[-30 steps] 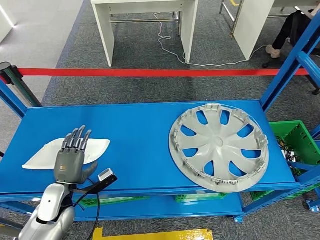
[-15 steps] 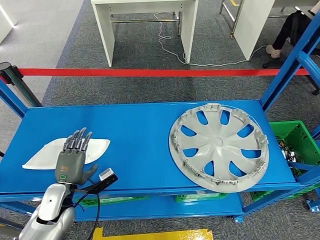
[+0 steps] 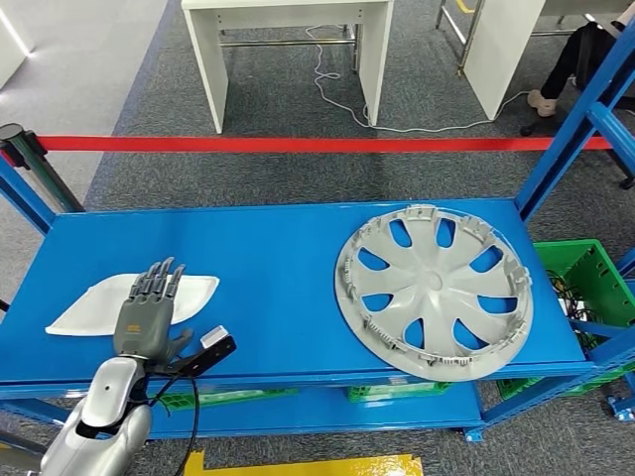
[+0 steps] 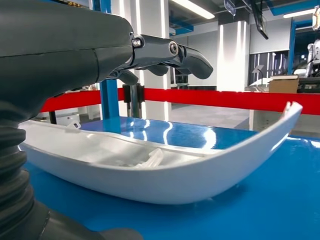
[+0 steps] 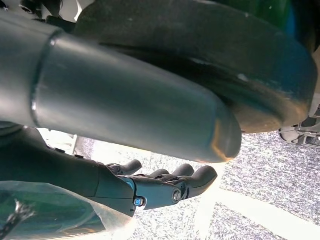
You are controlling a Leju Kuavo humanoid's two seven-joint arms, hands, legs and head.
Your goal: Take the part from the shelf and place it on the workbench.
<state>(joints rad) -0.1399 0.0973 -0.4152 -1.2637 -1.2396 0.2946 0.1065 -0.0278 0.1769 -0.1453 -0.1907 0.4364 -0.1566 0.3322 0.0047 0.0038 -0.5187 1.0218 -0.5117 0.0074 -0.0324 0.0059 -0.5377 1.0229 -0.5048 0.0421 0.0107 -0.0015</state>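
The left hand (image 3: 144, 319) hovers flat above the near edge of the blue shelf (image 3: 285, 288), palm down, fingers (image 3: 157, 283) extended and slightly apart over the white part (image 3: 97, 305), holding nothing; from the left wrist view the fingers (image 4: 177, 52) hang clear above the part (image 4: 151, 170) with open air between, not yet touching it. The part lies on the left side of the shelf deck, a long, shallow, curved white shell with thin upturned edges and a pointed tip at each end. It looks like moulded plastic: probably light, fairly stiff along its length but thin-walled enough to flex, and glossy enough to slip on the smooth blue surface. A sound hold would likely be across the middle, thumb under the near rim and fingers over the far one, since a grip near a tip would let it swing. The silver forearm comes up from below the shelf edge with the wrist roughly level. The right hand (image 5: 158, 187) hangs low beside the body over grey carpet, fingers loosely extended and holding nothing. Well to the right on the same shelf lies a large grey wheel cover (image 3: 435, 290).
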